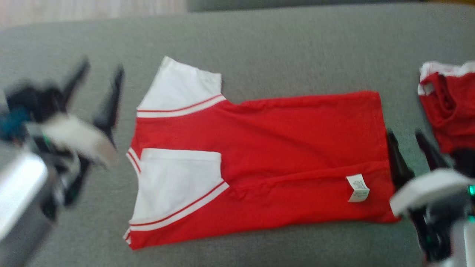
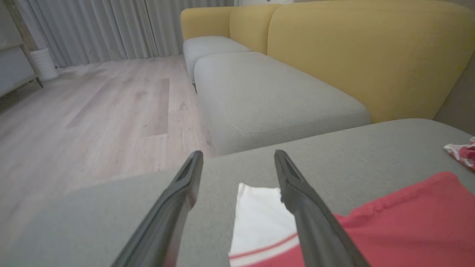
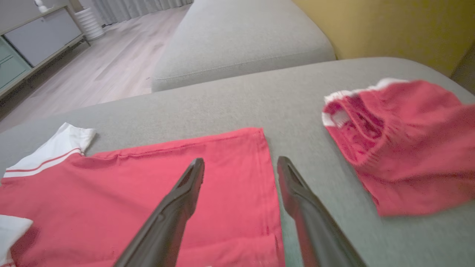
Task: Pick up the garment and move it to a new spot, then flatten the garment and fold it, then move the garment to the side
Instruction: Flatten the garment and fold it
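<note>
Head view: the garment (image 1: 259, 163), a red shirt with white sleeves, lies flat on the grey cushion (image 1: 297, 48), folded lengthwise, with a white label (image 1: 358, 188) showing near its hem. The left claw (image 1: 102, 67) is blurred, just off the garment's sleeve end, with its fingers spread and nothing between them. The right claw (image 1: 404, 134) is just beside the hem, its jaws also apart and empty. A second red piece of clothing (image 1: 449, 107) lies crumpled beyond the hem, apart from the garment.

Left wrist view: this one adds the room past the garment's sleeve end: a yellow sofa back (image 2: 352, 55), a wooden floor (image 2: 92, 111) and grey curtains (image 2: 92, 26). The left claw (image 2: 238, 154) stands wide open above the cushion, with one white sleeve (image 2: 259, 215) seen between its fingers. Whether they touch it cannot be told.

Right wrist view: the garment's hem edge runs between the right claw's (image 3: 241, 160) spread fingers. The claw grips nothing. The crumpled piece shows a white waistband here, and a cabinet (image 3: 37, 33) stands far beyond the garment's sleeve end.
</note>
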Controlling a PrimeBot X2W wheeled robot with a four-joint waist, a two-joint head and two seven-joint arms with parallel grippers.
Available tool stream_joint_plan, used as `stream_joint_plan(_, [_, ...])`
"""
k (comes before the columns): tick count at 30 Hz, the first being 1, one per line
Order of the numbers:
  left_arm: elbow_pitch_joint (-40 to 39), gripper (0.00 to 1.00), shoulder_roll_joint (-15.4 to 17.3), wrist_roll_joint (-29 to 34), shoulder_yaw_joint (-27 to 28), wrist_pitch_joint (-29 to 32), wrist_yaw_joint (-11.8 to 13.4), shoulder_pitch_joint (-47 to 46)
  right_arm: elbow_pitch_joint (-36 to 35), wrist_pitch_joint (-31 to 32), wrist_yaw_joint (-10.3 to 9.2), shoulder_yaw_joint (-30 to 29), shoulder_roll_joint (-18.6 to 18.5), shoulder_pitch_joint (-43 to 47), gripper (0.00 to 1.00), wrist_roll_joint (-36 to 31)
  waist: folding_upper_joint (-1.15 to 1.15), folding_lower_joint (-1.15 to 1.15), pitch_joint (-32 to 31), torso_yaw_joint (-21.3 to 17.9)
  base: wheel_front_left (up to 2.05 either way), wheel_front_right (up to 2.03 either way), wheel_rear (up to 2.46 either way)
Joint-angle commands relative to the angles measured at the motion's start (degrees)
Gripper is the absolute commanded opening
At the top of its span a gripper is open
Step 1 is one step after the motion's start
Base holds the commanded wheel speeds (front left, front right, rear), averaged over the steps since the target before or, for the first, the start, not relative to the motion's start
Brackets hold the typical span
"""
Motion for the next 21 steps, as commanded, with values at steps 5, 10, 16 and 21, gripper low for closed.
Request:
stream_joint_plan(5, [5.27, 1.0, 3.24, 2.77, 0.43, 8.7, -5.02, -15.17, -3.17, 1.35, 0.39, 5.19, -0.63, -10.18, 1.0, -2.22, 0.0, -0.01, 8.43, -4.55, 0.0, 0.0, 0.0])
stream_joint_plan(10, [13.88, 1.0, 1.82, 2.02, -0.97, 13.33, -8.47, -21.37, -2.94, 1.51, 0.39, 8.32, -0.63, -16.14, 1.0, -2.82, 0.0, -0.01, 13.47, -7.33, 0.0, 0.0, 0.0])
stream_joint_plan(16, [21.32, 1.0, 0.34, 0.2, -0.94, 15.07, -9.87, -23.71, -2.61, 0.58, 0.39, 9.78, -0.63, -19.82, 1.0, -2.38, 0.0, -0.01, 17.39, -9.64, 0.0, 0.0, 0.0])
stream_joint_plan(21, [24.14, 1.0, 0.31, -0.37, -0.78, 15.73, -10.09, -24.43, -1.73, -0.22, 0.39, 10.21, -0.63, -21.0, 1.0, -2.13, 0.0, -0.01, 18.57, -10.59, 0.0, 0.0, 0.0])
